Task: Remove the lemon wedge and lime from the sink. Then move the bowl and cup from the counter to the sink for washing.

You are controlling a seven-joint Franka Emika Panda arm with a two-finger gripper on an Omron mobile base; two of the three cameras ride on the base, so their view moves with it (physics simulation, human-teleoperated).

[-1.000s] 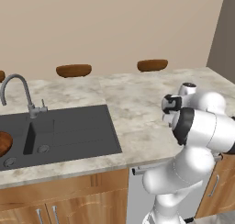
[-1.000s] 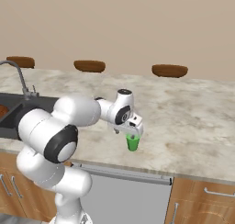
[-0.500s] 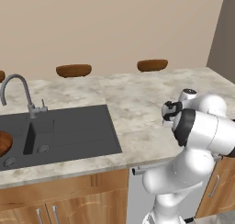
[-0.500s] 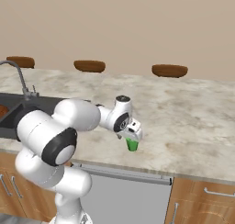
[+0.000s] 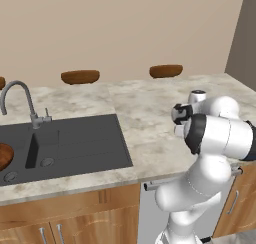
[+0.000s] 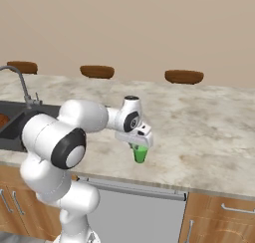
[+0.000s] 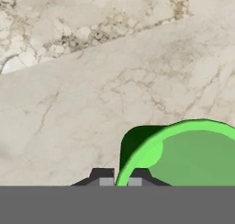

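Now your gripper (image 6: 138, 148) is clamped on the rim of the cup (image 6: 140, 154), its two dark finger tips (image 7: 102, 176) pinched close together with the bright green wall between them. In the hand view the cup (image 7: 193, 159) sits at the lower right, and you look down into its open mouth, with a dark shadow on the cup's own green wall at its left edge. In the right base view the cup stands upright on the bench (image 6: 209, 122), near the front edge, directly under the white hand.

Around the cup you have bare pale marble. In the left base view the arm's own bulk hides the cup and the gripper from you.

Well off to the arm's left lies the sink (image 5: 75, 148), a dark grey recessed basin set into the bench (image 5: 145, 113), with its curved grey faucet (image 5: 20, 95) rising at the back rim. At the far left edge of that view you can see part of the bowl (image 5: 4, 155), reddish-brown wood, lying inside the left basin; most of it is cut off by the frame. In the right base view a sliver of the same brown shows in the sink (image 6: 12, 120) at the left edge.

Beyond the bench, three brown oval stool tops (image 6: 184, 76) stand along its far side against the beige wall. Below the bench front you see wooden cabinet doors (image 5: 75, 218) with metal handles.
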